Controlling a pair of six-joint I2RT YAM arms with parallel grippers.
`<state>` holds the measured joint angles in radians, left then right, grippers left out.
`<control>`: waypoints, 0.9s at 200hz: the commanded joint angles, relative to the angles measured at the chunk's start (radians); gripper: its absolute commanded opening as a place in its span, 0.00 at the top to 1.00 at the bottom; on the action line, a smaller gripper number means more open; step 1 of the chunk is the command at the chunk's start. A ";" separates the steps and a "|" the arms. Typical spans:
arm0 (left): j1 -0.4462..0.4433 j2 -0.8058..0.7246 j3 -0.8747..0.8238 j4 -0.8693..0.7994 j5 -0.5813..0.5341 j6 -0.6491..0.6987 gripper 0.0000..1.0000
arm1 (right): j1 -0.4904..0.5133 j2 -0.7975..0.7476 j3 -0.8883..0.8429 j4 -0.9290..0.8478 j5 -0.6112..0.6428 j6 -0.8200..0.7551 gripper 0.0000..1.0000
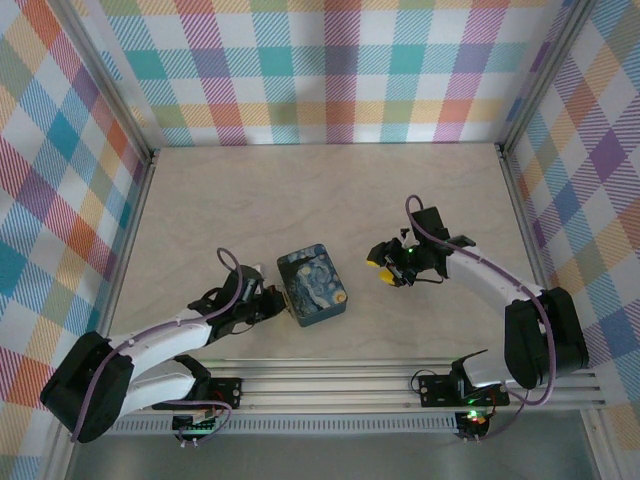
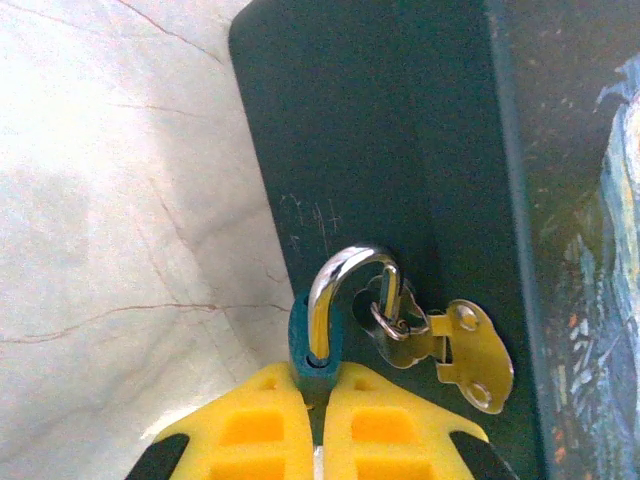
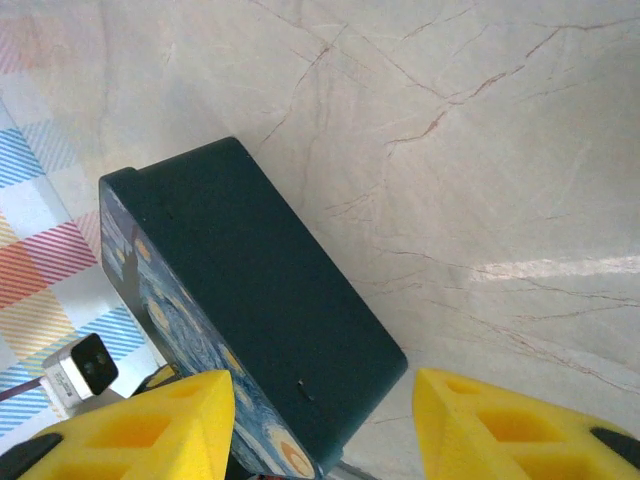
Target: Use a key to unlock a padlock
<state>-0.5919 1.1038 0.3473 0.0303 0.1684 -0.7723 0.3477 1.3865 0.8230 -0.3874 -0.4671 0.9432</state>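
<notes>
Lower centre: my left gripper (image 2: 318, 400) clenched on the padlock (image 2: 320, 310), shackle seated through the hasp (image 2: 465, 345) on the box (image 2: 380, 130); right gripper (image 3: 322, 400) parted, empty; I judge unlocking already done

We find the box (image 1: 311, 287) on the table (image 1: 300, 190), with the left gripper (image 1: 268, 303) just beside its left and the right gripper (image 1: 386, 270) apart on its right. The padlock (image 2: 312, 350) hangs on the box's left side.
</notes>
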 commanded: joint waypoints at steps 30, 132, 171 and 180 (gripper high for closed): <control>0.057 -0.034 0.099 -0.062 0.053 0.029 1.00 | -0.006 0.003 0.060 -0.050 0.023 -0.053 0.49; 0.357 0.171 0.445 -0.535 0.178 0.351 1.00 | 0.033 0.059 0.240 -0.230 0.152 -0.254 0.52; 0.430 0.369 0.616 -0.715 0.089 0.507 1.00 | 0.109 0.131 0.371 -0.352 0.279 -0.393 0.52; 0.436 0.412 0.654 -0.743 0.057 0.534 1.00 | 0.128 0.154 0.403 -0.367 0.305 -0.416 0.52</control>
<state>-0.1814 1.4326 0.9157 -0.5404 0.2913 -0.3775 0.4328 1.4914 1.1526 -0.6445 -0.2630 0.6506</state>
